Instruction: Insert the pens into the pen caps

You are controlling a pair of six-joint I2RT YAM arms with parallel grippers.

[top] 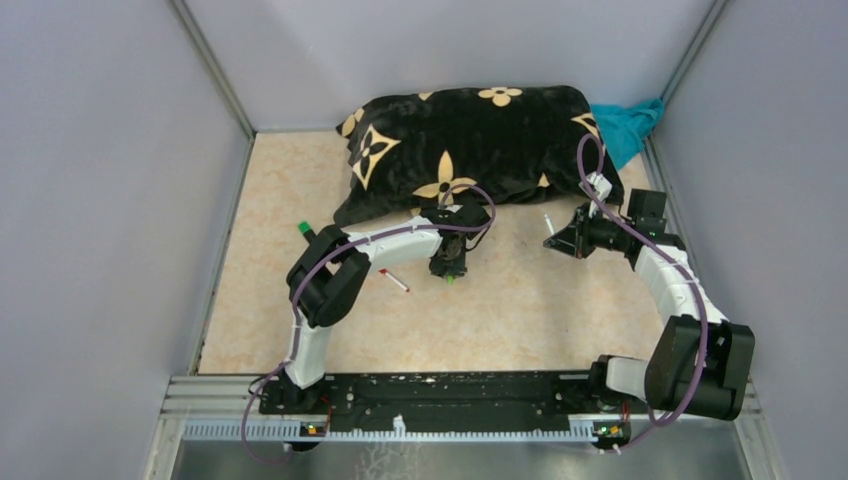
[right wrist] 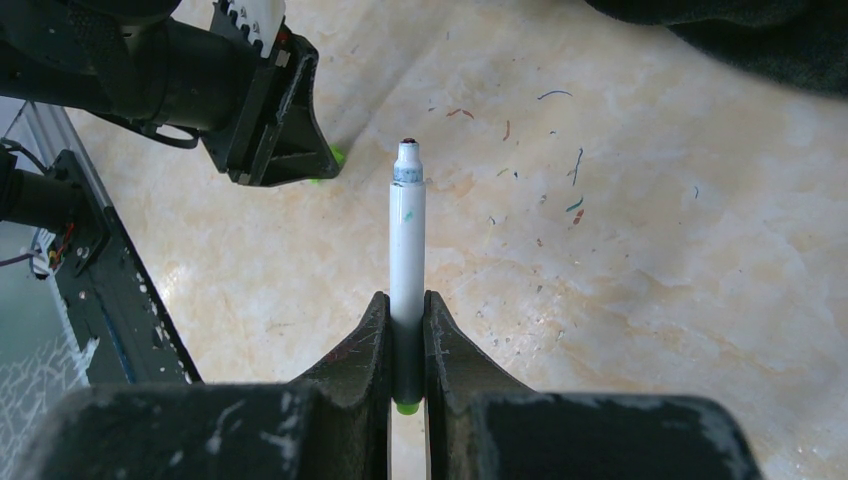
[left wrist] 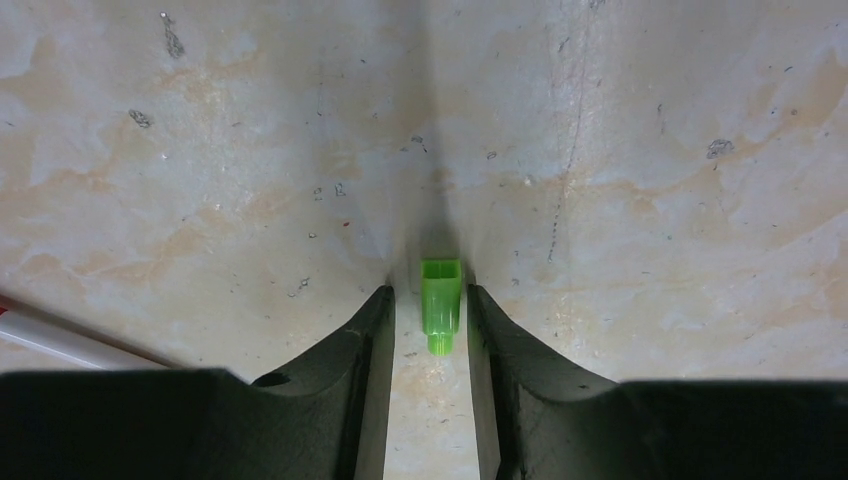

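**Pens not yet all capped: one pen gripped, one cap between the jaws**

On the worktop (top: 500, 320), in front of the black cushion (top: 470, 130), the red pen already sits inside its cap, so I judge that the task is partly done. The right tool (right wrist: 405, 310) is clamped on the white pen (right wrist: 407, 240), whose tip is bare. The left tool (top: 448, 268) stands with jaws apart around the green cap (left wrist: 441, 300), which lies on the worktop unsqueezed. The red pen (top: 393, 280) lies loose nearby.

A beige marbled table (top: 520, 310) carried a black flowered cushion (top: 470, 140), a teal cloth (top: 630, 125), a red-tipped pen (top: 393, 281) and a green cap (left wrist: 441, 300).
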